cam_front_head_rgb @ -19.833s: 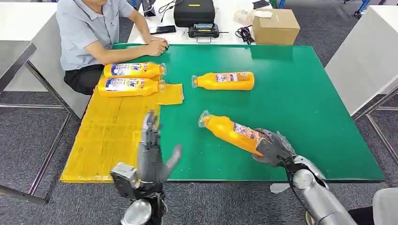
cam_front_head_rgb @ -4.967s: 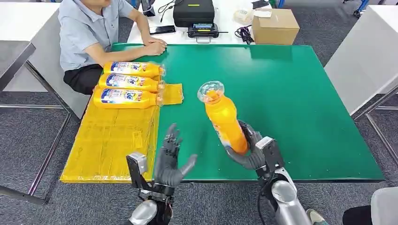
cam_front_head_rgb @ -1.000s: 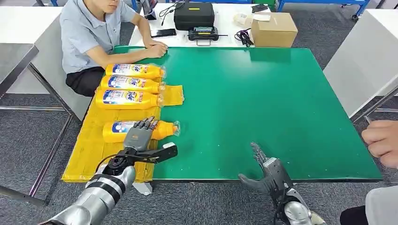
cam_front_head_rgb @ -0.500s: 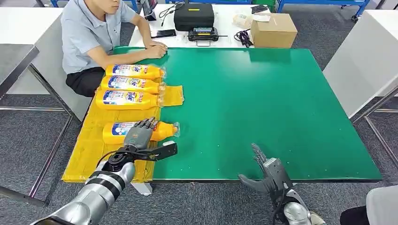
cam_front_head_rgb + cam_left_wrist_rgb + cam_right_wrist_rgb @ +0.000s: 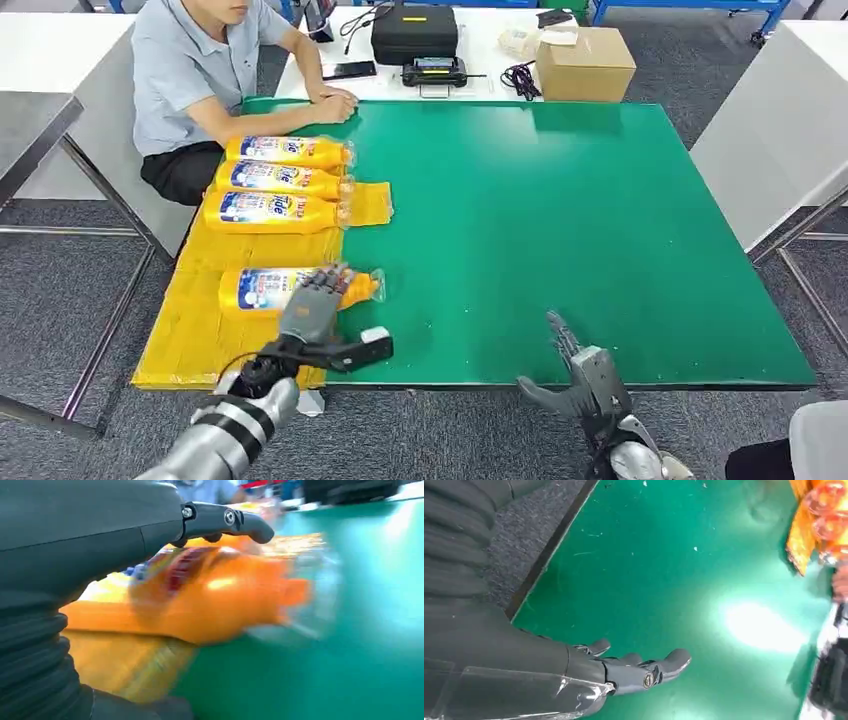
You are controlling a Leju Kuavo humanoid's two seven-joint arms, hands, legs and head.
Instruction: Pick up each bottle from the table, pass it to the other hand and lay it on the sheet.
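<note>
4 orange bottles point(image 5: 300, 287) lie on the yellow sheet point(image 5: 200, 330) at the green surface point(image 5: 560, 220) – laying looks finished. Left hand point(image 5: 312, 305), fingers spread, hovers over the nearest bottle; right hand point(image 5: 585, 375) released – next, withdraw.

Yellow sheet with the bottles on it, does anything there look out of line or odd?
Slightly. Three bottles lie packed together at the far end of the yellow sheet; the fourth bottle, under the left hand, lies apart, its cap end poking over the sheet's edge onto the green table.
</note>
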